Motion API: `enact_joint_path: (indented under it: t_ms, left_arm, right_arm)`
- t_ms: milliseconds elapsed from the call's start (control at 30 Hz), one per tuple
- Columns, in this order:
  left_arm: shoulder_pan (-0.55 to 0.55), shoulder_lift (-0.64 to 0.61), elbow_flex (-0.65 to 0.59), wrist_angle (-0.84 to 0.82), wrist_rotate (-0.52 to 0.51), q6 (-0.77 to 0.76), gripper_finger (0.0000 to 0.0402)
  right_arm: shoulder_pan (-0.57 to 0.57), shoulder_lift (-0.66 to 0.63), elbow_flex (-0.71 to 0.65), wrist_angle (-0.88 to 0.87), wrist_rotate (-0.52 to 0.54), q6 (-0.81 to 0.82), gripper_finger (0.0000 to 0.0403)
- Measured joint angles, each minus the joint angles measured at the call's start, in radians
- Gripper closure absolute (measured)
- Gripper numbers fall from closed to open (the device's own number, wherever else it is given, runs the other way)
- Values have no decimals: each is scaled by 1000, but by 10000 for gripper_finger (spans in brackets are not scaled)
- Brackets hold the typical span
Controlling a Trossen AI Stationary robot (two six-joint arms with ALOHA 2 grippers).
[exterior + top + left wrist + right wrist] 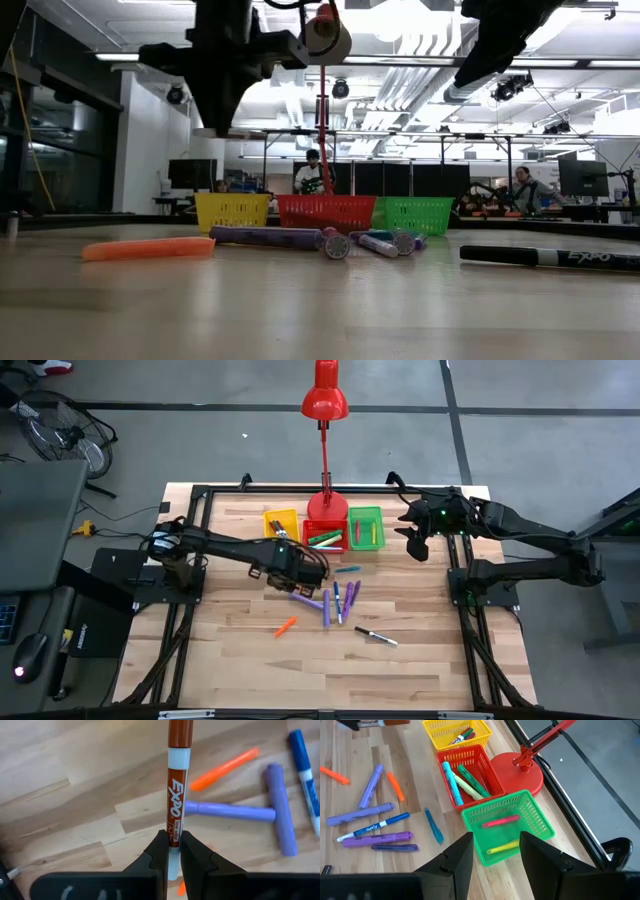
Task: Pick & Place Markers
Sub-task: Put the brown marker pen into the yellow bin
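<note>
My left gripper (300, 567) hangs over the middle of the table, shut on a brown-capped white marker (175, 795). Below it, loose markers lie flat on the wood: purple ones (310, 600), a blue one (338, 600), an orange one (286, 626), a black one (375, 636) and a teal one (347, 569). More markers lie in the yellow bin (281, 523), the red bin (325, 536) and the green bin (365, 527) at the far side. My right gripper (495, 842) waits open, raised at the far right, touching nothing. My left gripper pinches the brown marker between its two fingers on the white barrel near the uncapped end (173, 842). The fingers come from above, pointing down, and lie across the marker. The marker sticks out to one side, about level, lifted clear of the table.
A red desk lamp stands with its base (327, 506) right behind the bins, its stem and shade reaching over the far edge. Black frame rails (190, 600) run along the table's left, right and far sides. Bare wood lies toward the near edge (330, 675).
</note>
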Motion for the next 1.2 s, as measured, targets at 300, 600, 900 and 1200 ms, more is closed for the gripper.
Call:
enact_joint_path:
  t_ms: [300, 600, 900, 1200]
  left_arm:
    - [78, -84, 3, -70, -56, 5, 376]
    - [183, -169, 1, -110, -132, 44, 376]
    - [339, -165, -10, 25, -132, 130, 376]
    - [457, -139, -15, 41, -107, 78, 376]
  right_arm:
    - [0, 0, 0, 0, 0, -16, 254]
    - [0, 0, 0, 0, 2, -27, 254]
    - [0, 0, 0, 0, 1, -33, 254]
    - [0, 0, 0, 0, 0, -33, 253]
